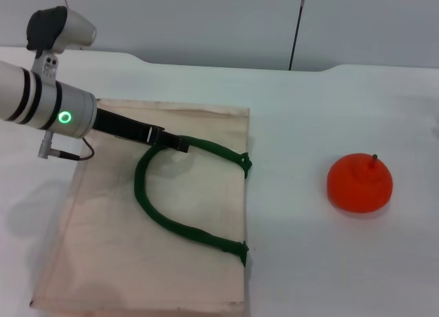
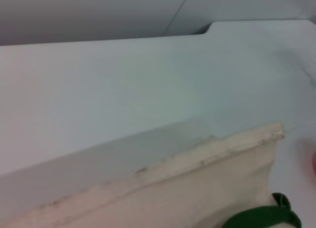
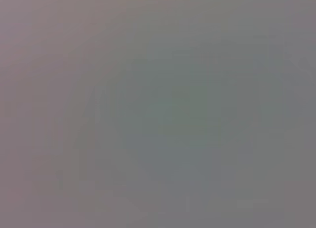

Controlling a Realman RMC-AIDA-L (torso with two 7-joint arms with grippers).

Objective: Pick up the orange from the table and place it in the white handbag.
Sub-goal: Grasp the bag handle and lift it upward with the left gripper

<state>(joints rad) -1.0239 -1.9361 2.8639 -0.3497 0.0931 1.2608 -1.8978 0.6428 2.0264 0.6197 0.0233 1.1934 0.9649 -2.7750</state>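
Observation:
The orange [image 1: 359, 183] sits on the white table [image 1: 309, 111] at the right, stem up, well apart from the white handbag [image 1: 137, 262]. The handbag lies flat at the left, its opening edge facing the orange. My left gripper [image 1: 177, 143] reaches over the bag from the left, and its thin dark fingers are closing on the top of the green handle [image 1: 171, 224], which looks slightly raised there. The left wrist view shows the bag's far edge [image 2: 197, 188] and a bit of the handle [image 2: 261, 218]. The right gripper is out of view, and its wrist view shows only plain grey.
A thin dark rod or cable [image 1: 296, 29] stands at the table's back edge, in front of a grey wall. A strip of bare tabletop lies between the bag and the orange.

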